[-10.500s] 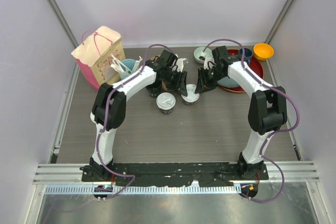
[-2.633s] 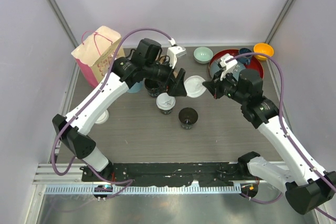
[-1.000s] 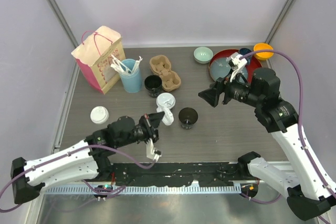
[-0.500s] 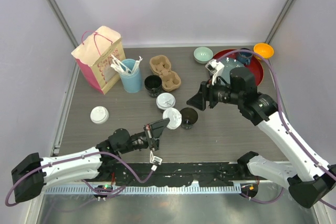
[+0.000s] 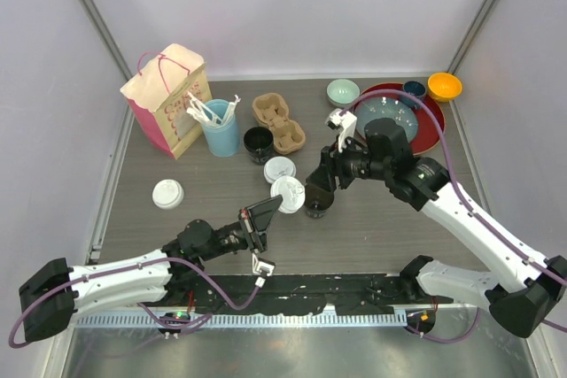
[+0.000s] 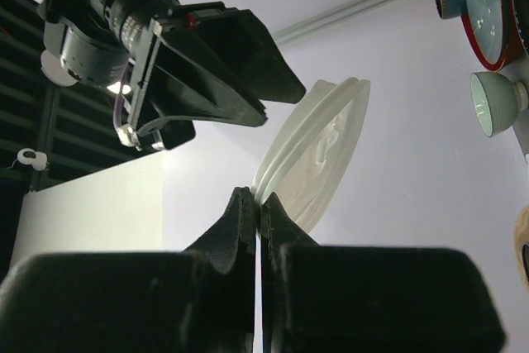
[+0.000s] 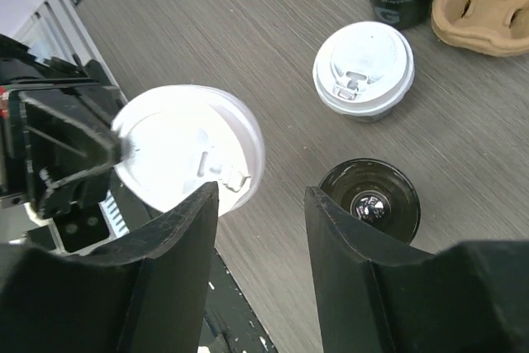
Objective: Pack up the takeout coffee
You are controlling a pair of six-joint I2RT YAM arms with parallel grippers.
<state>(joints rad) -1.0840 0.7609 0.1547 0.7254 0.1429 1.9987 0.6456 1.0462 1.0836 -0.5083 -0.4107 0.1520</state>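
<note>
Two black paper cups stand mid-table: a lidded cup [image 5: 279,170] and, just beside it, an open cup [image 5: 317,199]. Both are judged light, thin-walled and easily crushed, so a gentle hold around the body below the rim suits them. The left gripper [image 6: 258,200] pinches a white lid [image 6: 318,155] by its rim, crowding the open cup. The right gripper [image 7: 262,194] hovers above that cup, fingers spread and empty. The cardboard carrier [image 5: 279,123], a third cup [image 5: 258,143] and the paper bag [image 5: 166,95] lie behind.
</note>
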